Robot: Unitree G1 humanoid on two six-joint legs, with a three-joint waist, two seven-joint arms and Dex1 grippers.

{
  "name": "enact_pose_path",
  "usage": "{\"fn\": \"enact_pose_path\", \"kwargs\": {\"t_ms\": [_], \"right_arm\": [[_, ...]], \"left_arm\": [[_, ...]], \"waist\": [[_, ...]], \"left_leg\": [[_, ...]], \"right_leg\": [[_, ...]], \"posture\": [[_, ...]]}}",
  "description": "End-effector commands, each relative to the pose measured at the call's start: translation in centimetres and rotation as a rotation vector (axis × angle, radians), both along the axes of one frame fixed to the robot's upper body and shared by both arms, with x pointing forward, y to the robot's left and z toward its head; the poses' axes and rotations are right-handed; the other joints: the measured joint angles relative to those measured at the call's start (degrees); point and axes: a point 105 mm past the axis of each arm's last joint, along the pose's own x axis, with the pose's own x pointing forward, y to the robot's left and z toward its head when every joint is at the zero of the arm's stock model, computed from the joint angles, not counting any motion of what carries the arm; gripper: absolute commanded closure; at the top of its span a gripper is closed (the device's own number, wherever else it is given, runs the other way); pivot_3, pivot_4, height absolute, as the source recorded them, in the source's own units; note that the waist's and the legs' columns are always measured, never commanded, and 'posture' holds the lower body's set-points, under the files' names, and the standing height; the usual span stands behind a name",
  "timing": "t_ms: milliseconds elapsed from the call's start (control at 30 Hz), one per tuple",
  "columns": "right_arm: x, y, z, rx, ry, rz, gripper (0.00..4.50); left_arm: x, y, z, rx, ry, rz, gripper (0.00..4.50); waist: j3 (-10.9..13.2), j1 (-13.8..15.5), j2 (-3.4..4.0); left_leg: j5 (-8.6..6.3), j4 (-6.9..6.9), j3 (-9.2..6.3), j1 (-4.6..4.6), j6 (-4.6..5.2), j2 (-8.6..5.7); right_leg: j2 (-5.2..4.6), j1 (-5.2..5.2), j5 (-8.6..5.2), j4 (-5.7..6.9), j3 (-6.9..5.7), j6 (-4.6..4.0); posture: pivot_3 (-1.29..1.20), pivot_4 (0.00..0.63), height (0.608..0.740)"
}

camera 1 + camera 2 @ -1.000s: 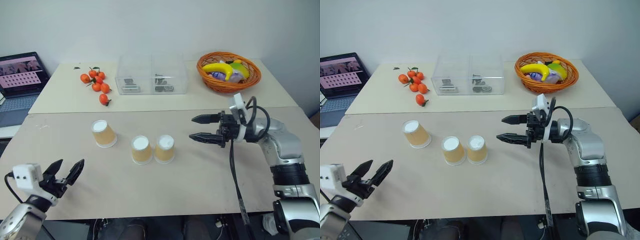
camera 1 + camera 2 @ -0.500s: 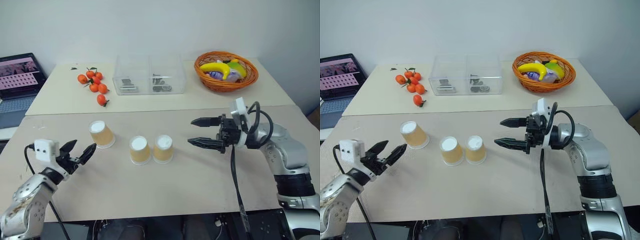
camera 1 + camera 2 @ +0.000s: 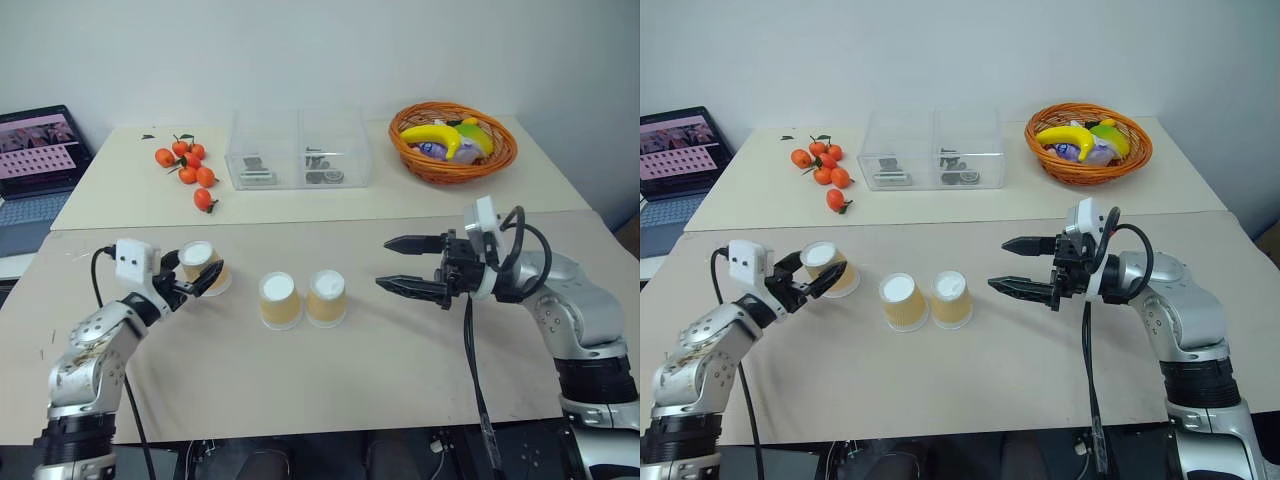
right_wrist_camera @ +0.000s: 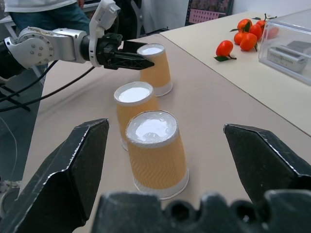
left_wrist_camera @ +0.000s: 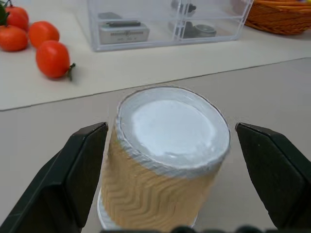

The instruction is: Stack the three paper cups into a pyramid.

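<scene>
Left gripper (image 3: 193,283), jaws wide, straddles the upside-down tan-orange paper cup (image 3: 203,267) at centre-left; two like cups (image 3: 303,298) stand touching mid-frame. Right gripper (image 3: 397,263) gapes empty. An off-centre squeeze could topple the cup.

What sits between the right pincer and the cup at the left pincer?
The other two cups, upside down and side by side; seen in the left eye view, between the right pincer and the far-left cup.
</scene>
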Motion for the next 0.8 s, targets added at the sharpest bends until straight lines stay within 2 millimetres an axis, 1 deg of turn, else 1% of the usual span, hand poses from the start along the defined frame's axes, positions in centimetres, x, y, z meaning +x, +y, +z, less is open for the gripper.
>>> {"fn": "enact_pose_path", "kwargs": {"t_ms": [33,100,133,200,267,367,433,633,700,767,800], "right_arm": [[-0.4,-0.3,1.3,0.009,-0.055,-0.005,0.10],[-0.3,-0.3,1.3,0.007,-0.057,-0.010,0.00],[-0.3,-0.3,1.3,0.005,-0.058,-0.013,0.00],[-0.3,-0.4,1.3,0.006,-0.058,-0.016,0.00],[-0.2,-0.5,1.4,0.006,-0.062,-0.022,0.00],[-0.1,-0.4,1.4,0.004,-0.064,-0.023,0.00],[-0.1,-0.3,1.4,0.004,-0.062,-0.018,0.00],[0.1,-0.3,1.3,-0.007,-0.065,-0.020,0.00],[0.1,-0.4,1.2,-0.013,-0.067,-0.028,0.00],[0.1,-0.5,1.2,-0.017,-0.068,-0.032,0.00],[0.1,-0.6,1.1,-0.017,-0.068,-0.036,0.00]], "left_arm": [[0.5,0.0,0.6,0.019,-0.038,-0.001,0.00],[0.7,0.1,0.5,0.008,-0.039,0.004,0.53],[0.7,0.0,0.5,-0.004,-0.041,-0.003,0.66],[0.7,0.1,0.3,-0.001,-0.036,0.005,1.38],[0.8,0.2,0.0,0.020,-0.026,0.016,1.93],[1.1,0.0,-0.3,0.061,-0.014,0.016,1.96],[1.3,-0.7,0.5,0.079,-0.039,-0.013,1.96],[1.6,-4.5,4.6,0.099,-0.130,-0.226,1.96],[1.6,-5.7,6.7,0.098,-0.144,-0.323,1.96],[1.2,-6.6,8.1,0.095,-0.143,-0.400,1.96],[0.5,-7.4,9.3,0.089,-0.145,-0.476,1.96]], "waist": [[0.00,-0.06,0.00],[0.00,0.02,0.00],[0.00,0.07,0.00],[0.00,0.09,0.00],[0.00,0.08,0.00],[0.00,0.12,0.00],[0.00,0.15,0.00],[0.01,0.20,-0.02],[0.03,0.19,-0.05],[0.03,0.14,-0.06],[0.03,-0.03,-0.06]], "left_leg": [[0.00,0.00,0.00,0.00,0.00,0.00],[0.00,0.00,0.00,0.01,0.00,0.00],[0.00,0.01,0.00,0.01,0.00,0.00],[0.00,0.03,0.00,0.00,0.00,-0.01],[0.00,0.02,0.00,-0.01,0.00,0.00],[0.00,0.03,0.00,0.00,0.00,0.00],[0.01,0.04,0.00,0.00,-0.01,-0.01],[0.01,0.05,0.00,-0.04,-0.01,-0.01],[0.01,0.05,0.00,-0.05,-0.02,-0.02],[0.01,0.07,0.00,-0.09,-0.01,-0.02],[0.01,0.07,0.00,-0.08,-0.01,-0.03]], "right_leg": [[0.00,0.00,0.00,0.00,0.00,0.00],[0.00,0.00,0.00,0.00,0.00,0.00],[0.00,0.00,0.00,0.01,0.00,0.00],[0.00,0.00,0.00,0.01,0.00,0.00],[0.00,0.00,0.01,0.00,0.00,0.01],[0.00,0.00,0.01,0.00,0.00,0.01],[0.00,0.01,0.01,0.02,0.00,0.01],[0.00,0.01,0.02,-0.01,-0.01,0.03],[0.00,0.00,0.03,-0.01,0.00,0.04],[0.00,-0.01,0.04,-0.01,-0.01,0.05],[0.00,-0.01,0.04,0.00,-0.01,0.06]], "posture": [[0.00,0.150,0.738],[0.00,0.150,0.738],[0.00,0.150,0.738],[0.00,0.150,0.738],[0.00,0.150,0.738],[0.00,0.150,0.738],[0.00,0.150,0.738],[0.00,0.150,0.738],[0.00,0.150,0.738],[0.00,0.150,0.738],[0.00,0.150,0.738]]}}
